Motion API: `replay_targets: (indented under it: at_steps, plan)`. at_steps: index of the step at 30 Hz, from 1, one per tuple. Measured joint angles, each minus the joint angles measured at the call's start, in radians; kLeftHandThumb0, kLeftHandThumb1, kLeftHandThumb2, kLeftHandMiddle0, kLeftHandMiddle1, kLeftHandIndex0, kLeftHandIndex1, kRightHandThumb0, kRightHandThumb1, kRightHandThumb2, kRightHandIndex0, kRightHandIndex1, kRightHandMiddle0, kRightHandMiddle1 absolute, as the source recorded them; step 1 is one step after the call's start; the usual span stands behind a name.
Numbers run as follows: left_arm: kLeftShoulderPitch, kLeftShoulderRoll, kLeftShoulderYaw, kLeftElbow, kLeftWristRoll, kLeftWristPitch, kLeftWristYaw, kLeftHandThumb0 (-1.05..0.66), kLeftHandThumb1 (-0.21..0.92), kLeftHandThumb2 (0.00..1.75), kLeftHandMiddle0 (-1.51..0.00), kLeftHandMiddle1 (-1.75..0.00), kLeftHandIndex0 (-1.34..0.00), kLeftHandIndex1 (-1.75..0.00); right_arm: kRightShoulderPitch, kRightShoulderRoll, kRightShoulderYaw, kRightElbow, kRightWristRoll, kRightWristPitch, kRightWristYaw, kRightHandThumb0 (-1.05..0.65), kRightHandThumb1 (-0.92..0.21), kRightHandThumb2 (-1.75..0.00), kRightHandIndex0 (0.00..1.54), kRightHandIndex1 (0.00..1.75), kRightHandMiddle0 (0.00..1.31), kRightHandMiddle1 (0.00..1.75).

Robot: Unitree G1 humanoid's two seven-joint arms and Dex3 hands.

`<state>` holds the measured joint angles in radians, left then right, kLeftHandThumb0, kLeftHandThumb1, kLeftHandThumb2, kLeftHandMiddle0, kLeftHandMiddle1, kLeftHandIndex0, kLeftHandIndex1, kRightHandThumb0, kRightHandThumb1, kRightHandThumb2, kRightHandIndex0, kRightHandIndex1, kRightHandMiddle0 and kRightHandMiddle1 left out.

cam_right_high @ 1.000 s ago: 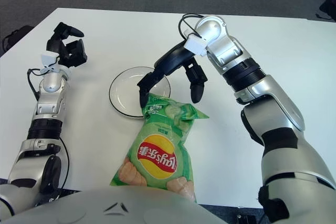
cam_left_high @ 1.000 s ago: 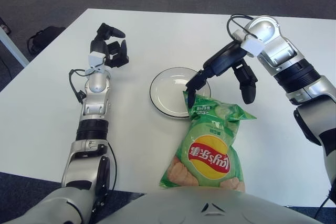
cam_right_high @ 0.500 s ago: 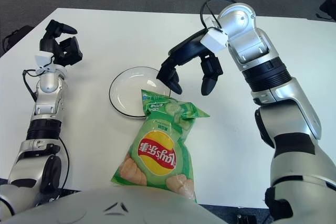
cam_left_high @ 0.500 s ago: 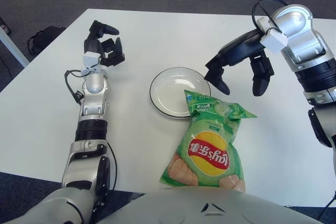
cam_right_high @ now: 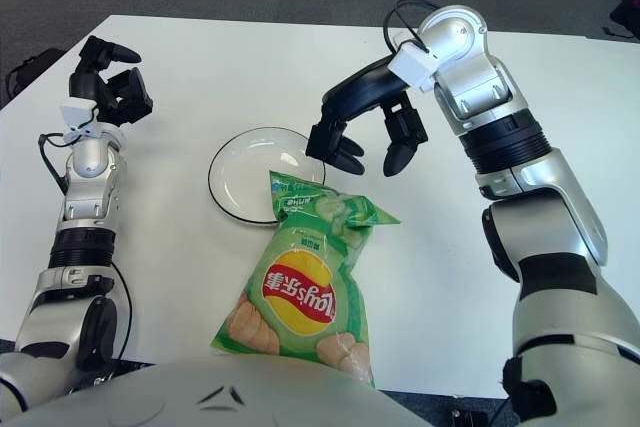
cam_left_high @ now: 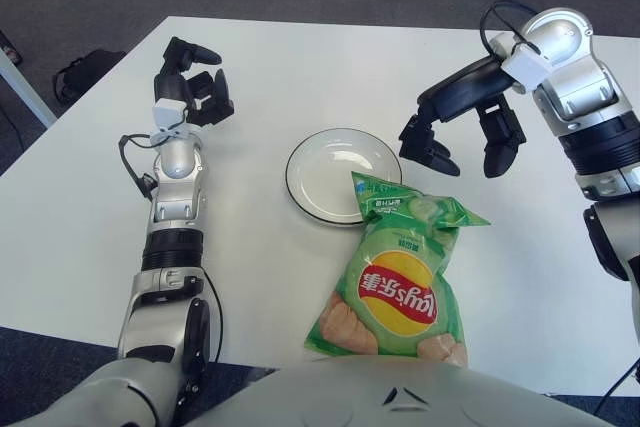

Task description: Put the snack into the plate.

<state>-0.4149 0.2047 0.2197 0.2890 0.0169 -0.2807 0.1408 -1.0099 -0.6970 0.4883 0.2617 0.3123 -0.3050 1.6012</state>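
Green Lay's chip bag (cam_left_high: 398, 282) lies flat on white bench (cam_left_high: 90, 237), nearest robot; top edge overlaps near-right rim of plate (cam_left_high: 318, 175). Plate white, dark-rimmed, holds nothing inside. Right hand (cam_left_high: 462, 137) hovers beyond bag top, right of plate; fingers (cam_left_high: 428, 152) nearly closed, curled downward, gripping nothing, clear of bag. Left hand (cam_left_high: 192, 89) shows far left of plate, raised; fingers loosely apart, gripping nothing.

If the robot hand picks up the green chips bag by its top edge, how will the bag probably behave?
The puffy green foil chips bag looks air-filled, so it is probably light for its size. Its crinkled top seal suggests thin film that would likely flop and swing. The glossy surface may slip between the fingers of the nearly closed right hand.
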Motion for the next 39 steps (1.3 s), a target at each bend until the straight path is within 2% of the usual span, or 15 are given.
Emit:
replay_targets:
  at_steps: [2, 5, 8, 11, 16, 34, 35, 36, 37, 38, 39]
  plan:
    - [0.003, 0.000, 0.001, -0.004, 0.000, 0.000, 0.001, -0.41, 0.54, 1.03, -1.10, -1.75, -0.44, -1.75, -0.004, -0.020, 0.024, 0.002, 0.006, -0.019, 0.000, -0.49, -0.31, -1.05, 0.48, 1.75, 0.85, 1.35]
    - [0.007, 0.000, 0.001, -0.009, 0.000, -0.001, 0.002, -0.41, 0.54, 1.03, -1.11, -1.75, -0.44, -1.75, -0.023, -0.052, 0.088, 0.060, 0.088, -0.065, 0.000, -0.17, -0.38, -1.12, 0.55, 1.68, 0.55, 1.54]
    - [0.009, 0.000, 0.001, -0.014, 0.002, 0.000, 0.002, -0.41, 0.54, 1.04, -1.12, -1.75, -0.44, -1.75, -0.034, -0.081, 0.151, 0.150, 0.195, -0.114, 0.000, -0.06, -0.44, -1.09, 0.56, 1.67, 0.40, 1.61]
    - [0.015, 0.000, 0.005, -0.018, 0.002, 0.000, 0.009, -0.42, 0.53, 1.04, -1.14, -1.75, -0.45, -1.75, -0.032, -0.100, 0.170, 0.195, 0.216, -0.168, 0.000, -0.02, -0.50, -1.05, 0.45, 1.68, 0.39, 1.65]
    - [0.017, 0.000, 0.004, -0.023, 0.003, 0.000, 0.012, -0.42, 0.53, 1.05, -1.14, -1.75, -0.45, -1.75, -0.033, -0.112, 0.182, 0.220, 0.232, -0.219, 0.000, -0.01, -0.52, -1.03, 0.41, 1.68, 0.39, 1.67]
    - [0.017, 0.000, 0.001, -0.001, 0.004, -0.018, 0.012, -0.42, 0.53, 1.05, -1.13, -1.75, -0.45, -1.75, -0.035, -0.098, 0.213, 0.260, 0.240, -0.255, 0.000, -0.01, -0.53, -1.02, 0.40, 1.68, 0.39, 1.67]
    - [0.017, 0.000, 0.001, 0.002, 0.004, -0.019, 0.012, -0.42, 0.53, 1.05, -1.13, -1.75, -0.45, -1.75, -0.033, -0.093, 0.208, 0.263, 0.238, -0.257, -0.005, -0.14, -0.50, -0.98, 0.32, 1.46, 0.31, 1.48]
    - [0.017, 0.000, 0.001, 0.003, 0.003, -0.019, 0.012, -0.42, 0.53, 1.05, -1.13, -1.75, -0.45, -1.75, -0.025, -0.087, 0.192, 0.264, 0.218, -0.269, -0.041, -0.34, -0.47, -0.90, 0.21, 1.09, 0.20, 1.17]
    - [0.017, 0.000, 0.001, 0.004, 0.002, -0.019, 0.012, -0.42, 0.53, 1.05, -1.13, -1.75, -0.45, -1.75, -0.016, -0.080, 0.174, 0.265, 0.206, -0.276, -0.080, -0.47, -0.45, -0.85, 0.14, 0.84, 0.13, 0.96]
    - [0.017, 0.000, 0.001, 0.005, 0.001, -0.019, 0.012, -0.42, 0.53, 1.04, -1.12, -1.75, -0.45, -1.75, -0.005, -0.070, 0.154, 0.265, 0.192, -0.285, -0.129, -0.55, -0.44, -0.81, 0.10, 0.69, 0.08, 0.83]
    - [0.017, 0.000, 0.000, 0.005, 0.000, -0.019, 0.012, -0.42, 0.53, 1.04, -1.12, -1.75, -0.45, -1.75, 0.006, -0.061, 0.136, 0.265, 0.179, -0.292, -0.169, -0.58, -0.44, -0.80, 0.09, 0.63, 0.06, 0.78]
